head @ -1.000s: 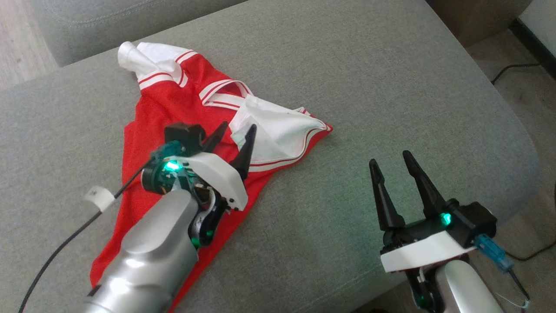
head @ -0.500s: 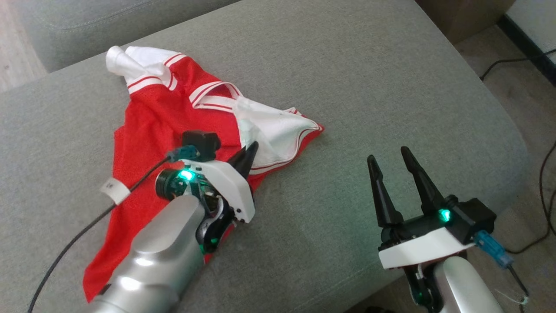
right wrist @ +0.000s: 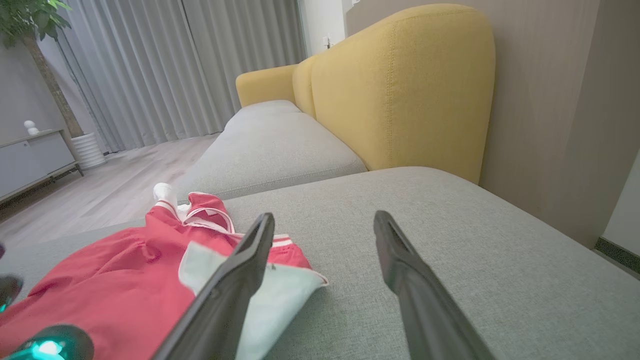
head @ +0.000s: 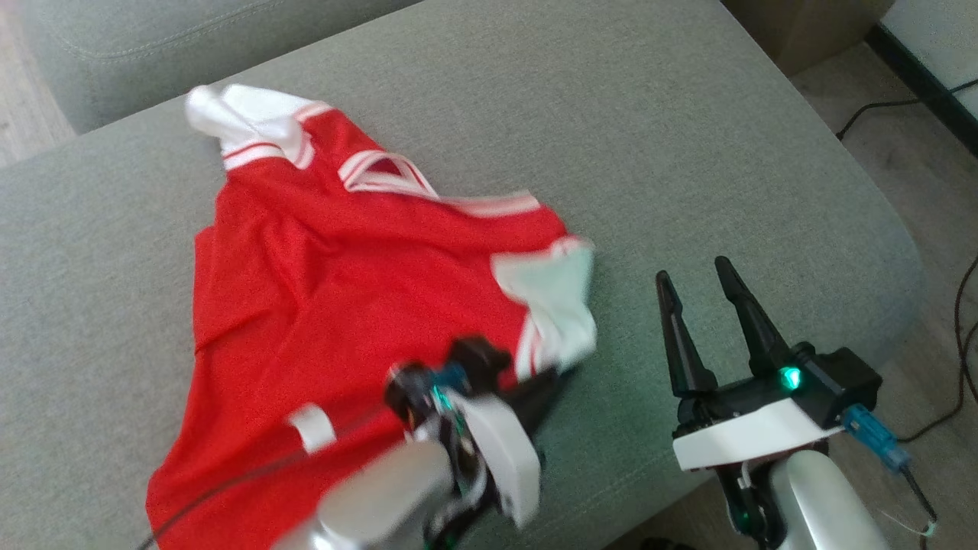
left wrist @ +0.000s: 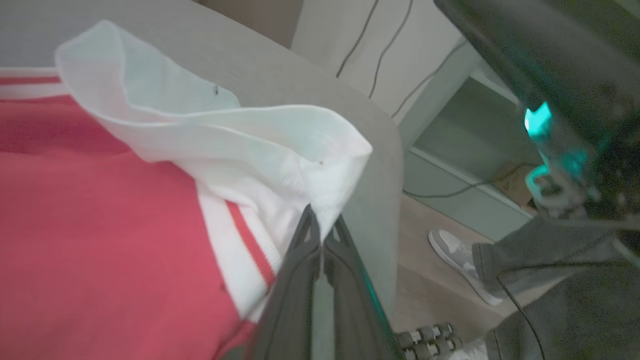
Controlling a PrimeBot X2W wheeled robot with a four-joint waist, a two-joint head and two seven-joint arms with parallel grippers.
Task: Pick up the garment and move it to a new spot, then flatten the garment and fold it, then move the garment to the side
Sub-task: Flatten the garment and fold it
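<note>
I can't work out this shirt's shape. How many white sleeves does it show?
2. One sleeve lies bunched at the red shirt's far left corner; the other is at its right edge, pinched in the shut left fingers. None seems hidden.

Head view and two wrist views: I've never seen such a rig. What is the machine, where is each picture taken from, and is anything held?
It is a wheeled robot with two arms, each ending in a gripper with two long dark fingers. The head view looks down from its head onto a grey fabric sofa seat, where a red shirt with white sleeves and striped trim lies. Each wrist view looks along one gripper's fingers. In the left wrist view the left gripper is shut, pinching the edge of a white sleeve. The right gripper is open and holds nothing, to the shirt's right and apart from it. The right wrist view also takes in a yellow padded backrest.
</note>
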